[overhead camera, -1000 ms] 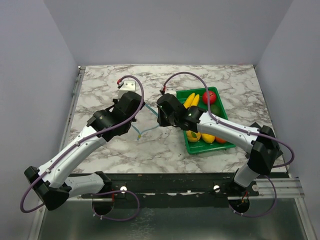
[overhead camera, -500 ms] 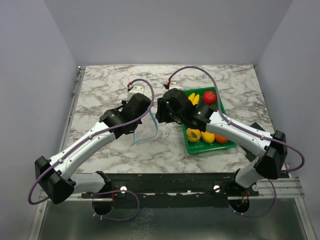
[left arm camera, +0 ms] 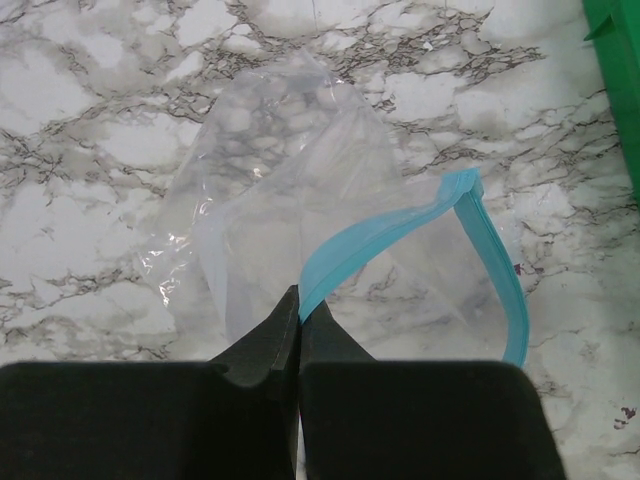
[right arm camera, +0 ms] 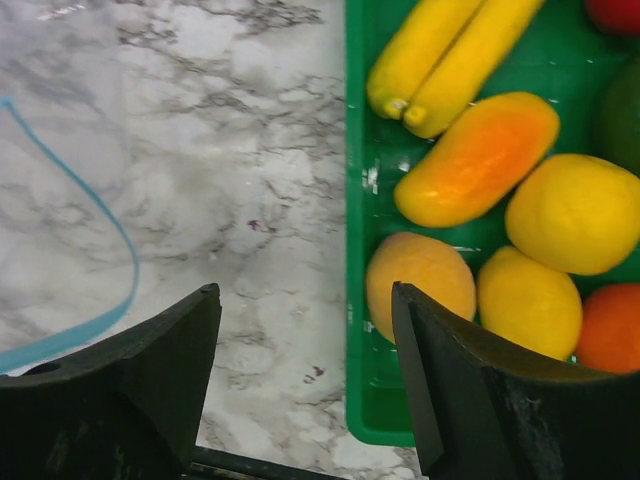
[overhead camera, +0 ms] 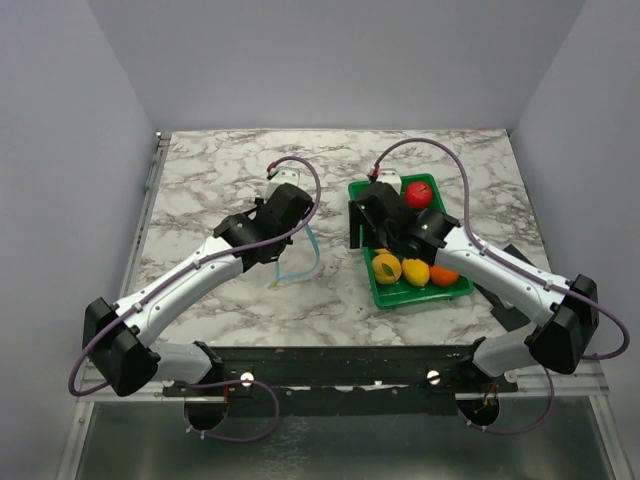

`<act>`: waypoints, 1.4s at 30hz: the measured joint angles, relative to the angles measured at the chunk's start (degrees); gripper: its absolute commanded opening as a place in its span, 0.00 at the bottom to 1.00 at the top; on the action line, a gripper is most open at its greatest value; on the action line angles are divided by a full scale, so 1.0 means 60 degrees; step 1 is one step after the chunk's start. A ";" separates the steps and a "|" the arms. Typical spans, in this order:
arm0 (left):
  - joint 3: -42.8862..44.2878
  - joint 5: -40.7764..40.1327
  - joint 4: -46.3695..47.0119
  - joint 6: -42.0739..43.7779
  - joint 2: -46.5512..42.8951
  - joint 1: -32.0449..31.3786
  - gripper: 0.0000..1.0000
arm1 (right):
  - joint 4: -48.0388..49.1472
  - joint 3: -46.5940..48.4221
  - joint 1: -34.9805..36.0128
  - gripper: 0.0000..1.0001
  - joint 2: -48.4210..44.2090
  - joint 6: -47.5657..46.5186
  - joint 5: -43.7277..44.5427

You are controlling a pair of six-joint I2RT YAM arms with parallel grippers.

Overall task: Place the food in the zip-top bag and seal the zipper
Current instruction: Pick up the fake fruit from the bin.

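Observation:
The clear zip-top bag (left arm camera: 280,190) hangs limp over the marble, and its light blue zipper (left arm camera: 400,225) curves open in a loop. My left gripper (left arm camera: 299,300) is shut on the zipper strip partway along one side. From above, the bag (overhead camera: 298,264) dangles below the left wrist. My right gripper (right arm camera: 303,292) stands open with nothing between its fingers, straddling the left rim of the green tray (right arm camera: 358,400). The food lies in the tray: a banana bunch (right arm camera: 450,45), an orange-yellow fruit (right arm camera: 480,160), a peach-coloured one (right arm camera: 420,280), lemons (right arm camera: 570,215) and a red one (overhead camera: 419,193).
The green tray (overhead camera: 440,293) sits right of centre on the marble table (overhead camera: 200,180). Grey walls close in the back and both sides. A metal rail (overhead camera: 330,365) with the arm bases runs along the near edge.
My right gripper has opened, let go of the bag and swung right over the tray. My left gripper has carried the bag's zipper to the right, staying shut.

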 measured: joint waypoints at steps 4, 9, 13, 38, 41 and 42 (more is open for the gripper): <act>-0.0011 0.0000 0.0310 0.0117 0.0127 0.0000 0.00 | -0.0295 -0.0667 -0.0539 0.82 -0.0317 0.0047 0.0164; -0.0204 0.0000 0.0809 0.0306 0.0131 0.0011 0.00 | -0.0561 -0.1504 -0.1566 0.97 -0.0823 0.0051 0.0178; -0.0710 0.0022 0.1326 0.0514 0.0073 0.0022 0.00 | -0.0641 -0.1672 -0.2040 1.00 -0.0954 0.0026 0.0229; -0.2422 0.0466 0.3187 0.0914 -0.0951 0.0280 0.00 | 0.0441 -0.2135 -0.4561 1.00 0.0576 -0.0463 -0.0619; -0.2455 0.0470 0.3260 0.0940 -0.1053 0.0295 0.00 | 0.0641 -0.2255 -0.4739 0.99 0.0769 -0.0466 -0.0805; -0.2463 0.0470 0.3268 0.0943 -0.1067 0.0299 0.00 | 0.0681 -0.2284 -0.4787 0.99 0.0816 -0.0466 -0.0838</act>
